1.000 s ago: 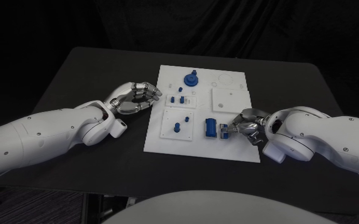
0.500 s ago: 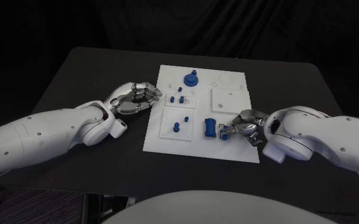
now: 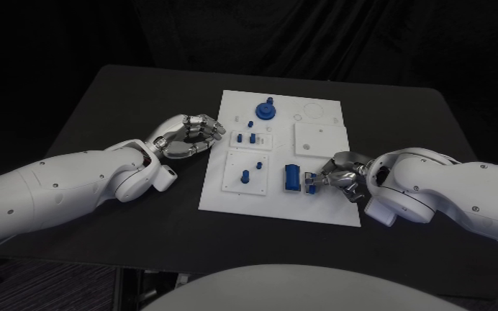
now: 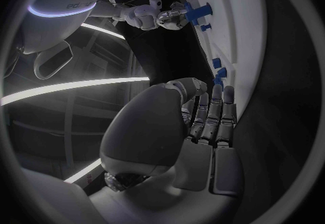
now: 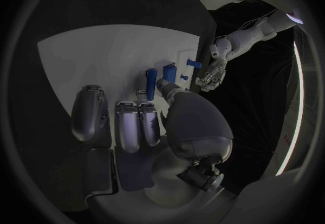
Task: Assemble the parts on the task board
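**Right hand at the blue parts by the board's near edge**

Nothing has shifted much since the earlier frames: both arms keep their places. Right hand (image 3: 342, 174) is held above the task board (image 3: 311, 116), its fingers (image 3: 324, 178) curled toward the small blue peg (image 3: 310, 184); whether they pinch it I cannot tell. Just beside it, on the side away from the hand, stands the larger blue block (image 3: 293, 177), its long axis running toward and away from the robot. Left hand (image 3: 190, 137) hovers off the board's left edge above the tabletop (image 3: 124, 102), fingers curled on nothing. For these parts the right hand is clearly nearer.
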